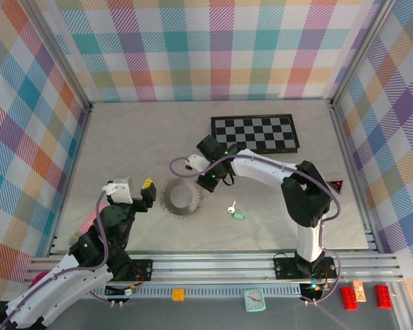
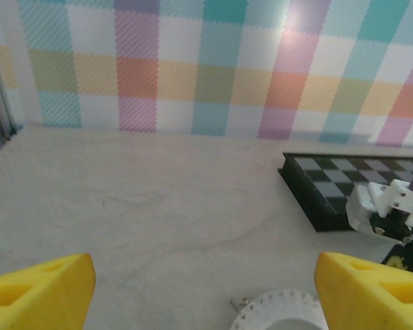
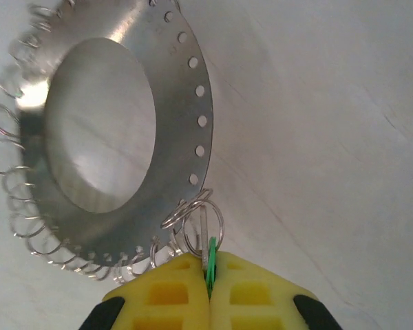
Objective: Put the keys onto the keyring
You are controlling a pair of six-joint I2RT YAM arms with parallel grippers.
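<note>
The keyring (image 1: 179, 198) is a flat grey disc with a wide hole and small wire loops along its edge, lying mid-table. My right gripper (image 3: 210, 275) is shut on a key (image 3: 210, 256), whose green head is pinched between the yellow pads. The blade points up through a small split ring (image 3: 220, 221) at the keyring's (image 3: 182, 117) rim. A second key (image 1: 235, 212) lies loose on the table, right of the ring. My left gripper (image 1: 149, 193) hovers just left of the ring, open, its yellow fingers (image 2: 38, 289) wide apart with nothing between them. The keyring's edge (image 2: 282, 313) shows below.
A black-and-white checkerboard (image 1: 255, 133) lies at the back right, close behind the right wrist (image 2: 392, 210). A red triangle marker (image 1: 336, 185) sits near the right wall. Plaid walls close in three sides. A small clock (image 1: 254, 300) and bricks (image 1: 347, 297) rest on the front rail.
</note>
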